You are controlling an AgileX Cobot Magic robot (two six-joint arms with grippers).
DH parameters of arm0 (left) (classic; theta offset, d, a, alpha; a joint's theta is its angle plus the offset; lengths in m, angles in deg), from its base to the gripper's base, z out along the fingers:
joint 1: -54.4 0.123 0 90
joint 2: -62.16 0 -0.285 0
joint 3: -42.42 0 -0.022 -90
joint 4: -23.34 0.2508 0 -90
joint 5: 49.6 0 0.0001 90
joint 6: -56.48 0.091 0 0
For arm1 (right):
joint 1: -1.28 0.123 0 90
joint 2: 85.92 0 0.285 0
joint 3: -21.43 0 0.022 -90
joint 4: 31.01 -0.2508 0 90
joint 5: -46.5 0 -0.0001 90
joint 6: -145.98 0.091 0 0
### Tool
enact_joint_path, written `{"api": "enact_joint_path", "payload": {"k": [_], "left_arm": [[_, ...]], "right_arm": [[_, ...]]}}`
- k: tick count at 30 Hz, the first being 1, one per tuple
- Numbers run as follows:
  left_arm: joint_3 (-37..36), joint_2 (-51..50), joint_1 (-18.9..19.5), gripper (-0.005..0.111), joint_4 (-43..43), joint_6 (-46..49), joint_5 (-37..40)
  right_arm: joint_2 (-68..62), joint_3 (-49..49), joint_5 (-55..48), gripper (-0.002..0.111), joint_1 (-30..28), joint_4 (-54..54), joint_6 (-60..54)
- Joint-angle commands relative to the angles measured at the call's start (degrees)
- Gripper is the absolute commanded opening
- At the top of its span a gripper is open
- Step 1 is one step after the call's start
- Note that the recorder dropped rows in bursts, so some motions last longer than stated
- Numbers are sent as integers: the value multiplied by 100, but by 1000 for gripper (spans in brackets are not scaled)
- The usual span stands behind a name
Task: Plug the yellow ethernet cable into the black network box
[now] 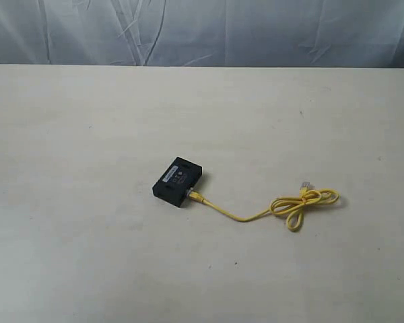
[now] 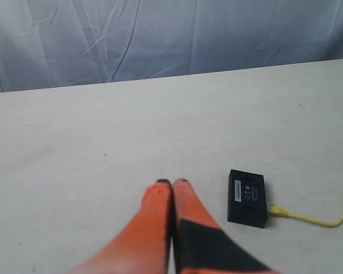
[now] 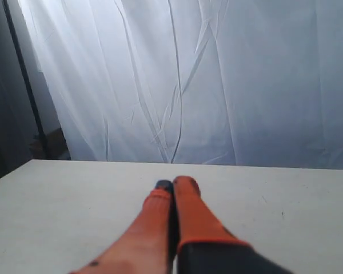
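The black network box [image 1: 178,181] lies flat near the middle of the table, pale label strip up. The yellow ethernet cable [image 1: 296,204] runs from a plug at the box's near-right corner [image 1: 196,196] out to a tied loop on the right, with its other clear plug [image 1: 305,183] lying free. The left wrist view also holds the box [image 2: 247,197] and the cable [image 2: 308,218]. My left gripper [image 2: 172,182] is shut and empty, off to the side of the box. My right gripper [image 3: 175,183] is shut and empty over bare table. Neither gripper appears in the exterior view.
The pale table [image 1: 87,235] stretches wide on all sides of the box and cable. A wrinkled white curtain [image 1: 202,30] hangs behind the far edge. A dark pole [image 3: 23,80] stands off the table's corner in the right wrist view.
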Motion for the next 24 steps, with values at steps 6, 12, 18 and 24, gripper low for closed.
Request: {"api": "enact_joint_path", "payload": {"k": [6, 12, 18, 24], "left_arm": [[-32, 49, 0, 0, 11, -4, -11], [-32, 47, 0, 0, 38, -4, -11], [-32, 47, 0, 0, 38, -4, -11], [-32, 47, 0, 0, 52, -4, 0]], "right_arm": [[218, -76, 81, 0, -806, -19, 0], [218, -76, 81, 0, -1756, 4, 0], [218, -172, 159, 0, -1815, 267, 0], [218, -1696, 537, 0, -1727, 652, 0]]}}
